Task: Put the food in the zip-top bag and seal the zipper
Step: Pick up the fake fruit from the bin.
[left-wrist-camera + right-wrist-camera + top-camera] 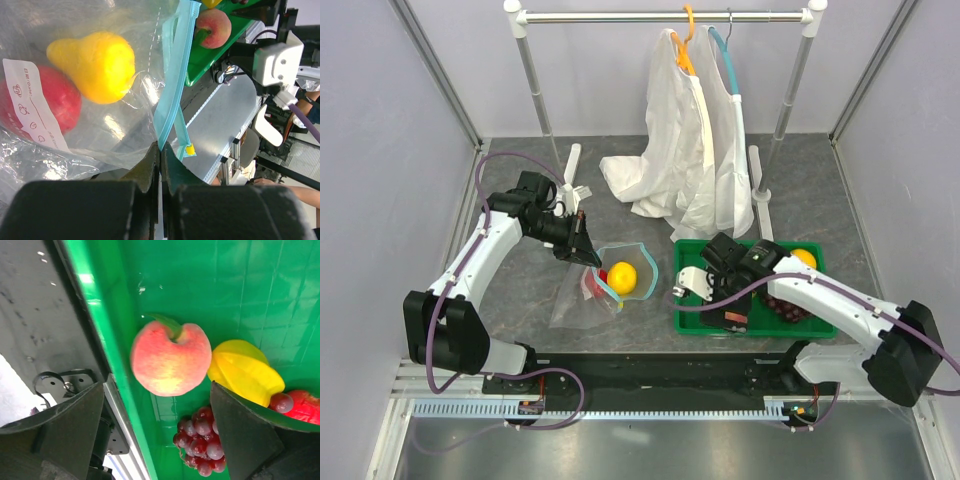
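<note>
The clear zip-top bag (582, 298) lies left of centre with its mouth held up. A yellow pear-shaped fruit (97, 62) and a red round fruit (52, 102) are inside it, beside its white label (35, 102). My left gripper (161, 149) is shut on the teal zipper strip (175, 75) at the bag's mouth; in the top view it (583, 250) is at the bag's far edge. My right gripper (155, 440) is open and empty over the green tray (107, 355), above the peach (171, 357), a yellow piece (245, 371) and the grape bunch (200, 440).
The green tray (695, 322) sits right of the bag. A red piece (302, 405) lies at its far side. A clothes rack (665, 16) with white garments (690, 160) on hangers stands at the back. A yellow slider (190, 148) sits on the zipper's end.
</note>
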